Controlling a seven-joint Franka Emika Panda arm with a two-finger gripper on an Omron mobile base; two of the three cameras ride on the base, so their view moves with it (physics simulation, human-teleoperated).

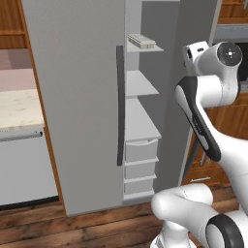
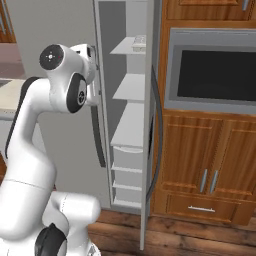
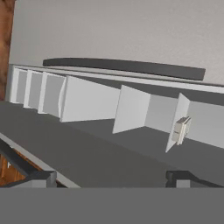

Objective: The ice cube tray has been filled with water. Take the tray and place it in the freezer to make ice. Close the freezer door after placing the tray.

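- Right now I see the ice cube tray (image 1: 141, 40) lying flat on the top white shelf (image 1: 145, 48) inside the freezer (image 1: 140, 121); in the right base view the same tray (image 2: 140, 42) sits near the front of that shelf.
- From my hand view, which is rolled on its side, the tray (image 3: 180, 130) shows as a small pale block against one of the white shelves.
- My gripper (image 3: 113, 178) has its jaws spread wide, the two dark fingertips (image 3: 42, 178) far apart at the bottom of the hand view, with nothing between them.
- I can see the hand is outside the compartment, well apart from the tray, looking into the freezer from the front.
- Beside me the freezer door (image 2: 150, 150) stands swung out, edge-on in the right base view, with its long dark handle (image 2: 159, 140) curving down its face.
- To the left of the open compartment, the wider fridge door (image 1: 72, 106) is closed, and its dark vertical handle (image 1: 119, 106) runs down next to the freezer opening.
- Below the shelves I count three white drawers (image 1: 140, 164) stacked at the bottom of the freezer.
- Off to the left there is a pale stone countertop (image 1: 19, 109) above a grey dishwasher (image 1: 22, 167).
- On the right, a built-in oven (image 2: 215, 70) sits in wooden cabinets (image 2: 200, 165), and the floor (image 1: 72, 227) is dark wood planks.
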